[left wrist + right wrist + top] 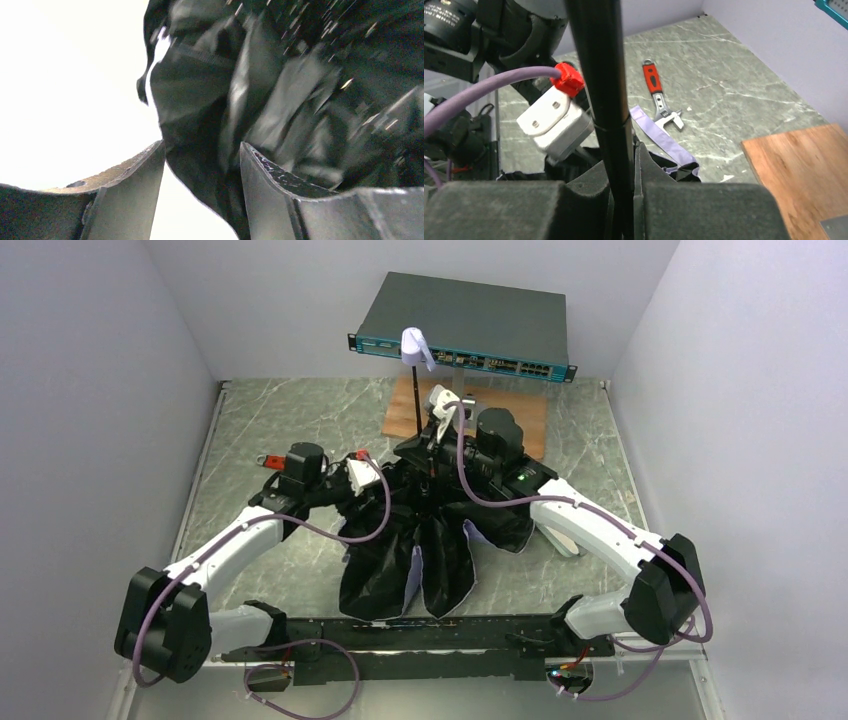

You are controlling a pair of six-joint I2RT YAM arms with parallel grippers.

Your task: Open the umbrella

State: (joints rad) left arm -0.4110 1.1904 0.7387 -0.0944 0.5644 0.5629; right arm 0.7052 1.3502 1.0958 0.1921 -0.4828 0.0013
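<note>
The umbrella (430, 550) stands handle-up at the middle of the worktop (290, 410), its black canopy (200, 100) slumped in loose folds around the base and not yet spread. Your right fingers (684, 205) are clamped on the thin black shaft (599, 75) low down, just above the fabric. That grip appears to be what holds the stem upright and the pale handle (415, 345) high, leaving the shaft above it free for a slide. Your left fingers (270, 190) stand apart with a thick fold of canopy between them; whether they actually pinch it cannot be told from the wrist view. That placement at the canopy's left side looks meant to steady or draw the fabric while the other arm fixes the stem. A red-handled wrench (655, 82) lies on the worktop beyond, well apart from both sets of fingers, and a wooden board (799, 170) sits behind the umbrella.
</note>
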